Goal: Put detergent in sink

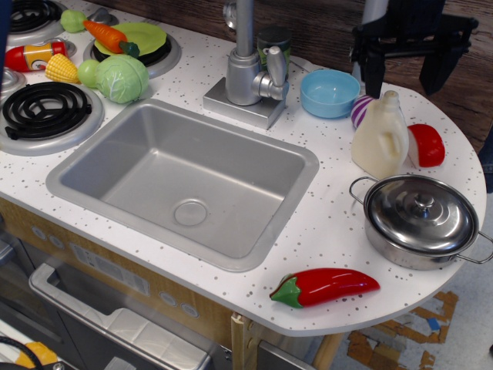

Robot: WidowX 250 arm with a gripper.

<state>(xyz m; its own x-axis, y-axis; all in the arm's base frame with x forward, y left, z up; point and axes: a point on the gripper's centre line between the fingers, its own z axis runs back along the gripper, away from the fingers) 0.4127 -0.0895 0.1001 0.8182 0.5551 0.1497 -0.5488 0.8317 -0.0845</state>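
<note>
The cream-white detergent jug (381, 139) stands upright on the speckled white counter, right of the sink and behind the steel pot. The grey metal sink (185, 179) is a rectangular basin with a round drain and holds nothing. My black gripper (403, 65) hangs open above and just behind the jug. Its left finger (373, 69) and right finger (433, 68) are spread wide, straddling the space over the jug's cap. It holds nothing.
A steel pot with lid (420, 220) sits in front of the jug. A red-white toy (426, 145) and a striped onion (360, 109) flank it. A blue bowl (330, 92), a tap (248, 65), a red pepper (323, 286) and stove burners with toy food (115, 75) are around.
</note>
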